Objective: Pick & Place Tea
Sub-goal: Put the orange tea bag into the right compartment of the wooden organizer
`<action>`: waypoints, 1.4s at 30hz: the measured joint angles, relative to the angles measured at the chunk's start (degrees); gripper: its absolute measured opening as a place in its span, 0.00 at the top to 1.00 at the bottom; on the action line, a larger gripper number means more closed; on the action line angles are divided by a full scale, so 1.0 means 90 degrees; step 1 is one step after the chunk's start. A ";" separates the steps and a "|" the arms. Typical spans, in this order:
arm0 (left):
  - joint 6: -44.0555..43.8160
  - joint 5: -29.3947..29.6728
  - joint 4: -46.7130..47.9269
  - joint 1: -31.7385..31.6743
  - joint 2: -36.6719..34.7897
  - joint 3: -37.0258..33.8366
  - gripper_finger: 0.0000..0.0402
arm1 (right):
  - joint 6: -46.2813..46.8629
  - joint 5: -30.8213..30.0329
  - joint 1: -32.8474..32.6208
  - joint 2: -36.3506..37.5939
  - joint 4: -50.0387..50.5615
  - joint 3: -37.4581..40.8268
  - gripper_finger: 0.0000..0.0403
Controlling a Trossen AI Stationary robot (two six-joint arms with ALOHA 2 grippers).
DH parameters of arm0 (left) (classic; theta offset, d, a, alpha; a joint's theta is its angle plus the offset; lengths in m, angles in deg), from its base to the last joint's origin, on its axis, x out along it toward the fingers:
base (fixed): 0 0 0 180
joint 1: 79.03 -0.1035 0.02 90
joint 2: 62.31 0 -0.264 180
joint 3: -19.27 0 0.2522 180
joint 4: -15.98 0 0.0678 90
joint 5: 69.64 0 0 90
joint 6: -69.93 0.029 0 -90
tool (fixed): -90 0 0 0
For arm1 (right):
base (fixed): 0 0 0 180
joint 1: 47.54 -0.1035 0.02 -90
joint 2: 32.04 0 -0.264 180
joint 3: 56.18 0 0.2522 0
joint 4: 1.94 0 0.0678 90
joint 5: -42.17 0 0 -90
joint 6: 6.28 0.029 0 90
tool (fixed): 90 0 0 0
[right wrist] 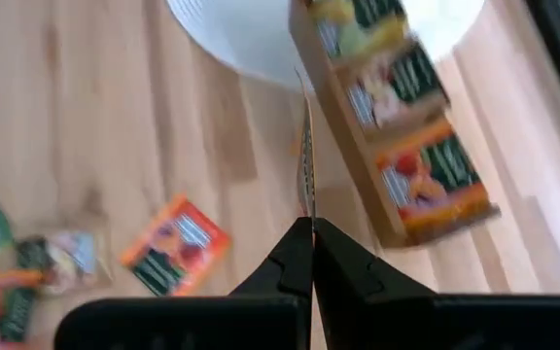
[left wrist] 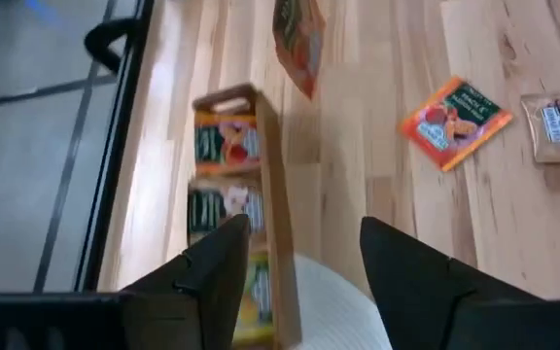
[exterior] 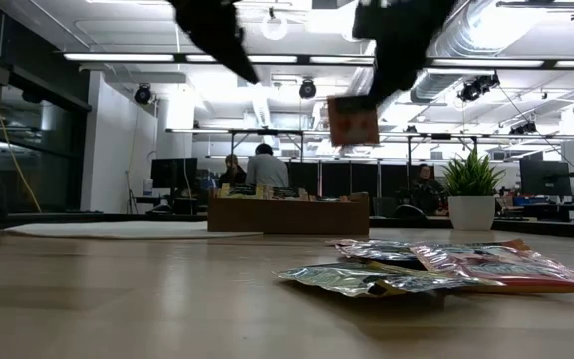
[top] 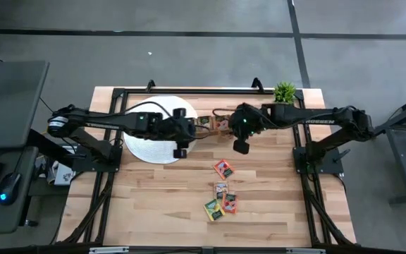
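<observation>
My right gripper (right wrist: 311,233) is shut on an orange-red tea packet (exterior: 353,120), held in the air near the brown wooden tray (top: 217,125). The tray's three compartments hold upright packets (right wrist: 406,126). My left gripper (left wrist: 304,262) is open and empty, hovering over the white round mat (top: 154,134) beside the tray (left wrist: 270,175). Several more packets lie flat on the table: an orange one (top: 223,168) and a cluster nearer the front edge (top: 220,201). The held packet (left wrist: 299,39) also shows in the left wrist view. My right gripper pinches the orange-red packet between its two fingers at the upper edge (exterior: 365,99), coming from above. The packet hangs below the fingers, lifted clear of the table. In the right wrist view it shows edge-on (right wrist: 306,165), running straight out from the fingertips.
A small potted plant (top: 284,92) stands at the far right corner of the table. A black frame rail (top: 189,90) runs along the far edge. Bare wood lies between the tray and the loose packets (exterior: 427,269). People sit in the room behind (exterior: 264,165).
</observation>
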 joint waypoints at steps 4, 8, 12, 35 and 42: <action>-0.0433 -0.0086 -0.0412 0.0002 -0.0558 -0.0805 0.52 | -0.0544 0.0669 0.0751 -0.0005 -0.0500 0.0468 1.00; -0.0921 -0.0966 -0.1942 0.0002 -0.0934 -0.1795 0.52 | -0.0991 0.1444 0.1454 -0.0024 -0.0972 0.0627 1.00; -0.1505 -0.1657 -0.3876 0.0004 -0.0945 -0.2684 0.52 | -0.1511 0.2089 0.2017 -0.0097 -0.1278 0.0653 1.00; -0.2311 -0.2172 -0.6540 0.0002 -0.0940 -0.3701 0.52 | -0.2861 0.2438 0.2782 -0.1920 -0.0632 -0.0407 1.00; -0.2278 -0.2171 -0.6540 0.0002 -0.0937 -0.3701 0.52 | -0.2817 0.2579 0.2676 -0.1945 -0.0602 -0.0406 1.00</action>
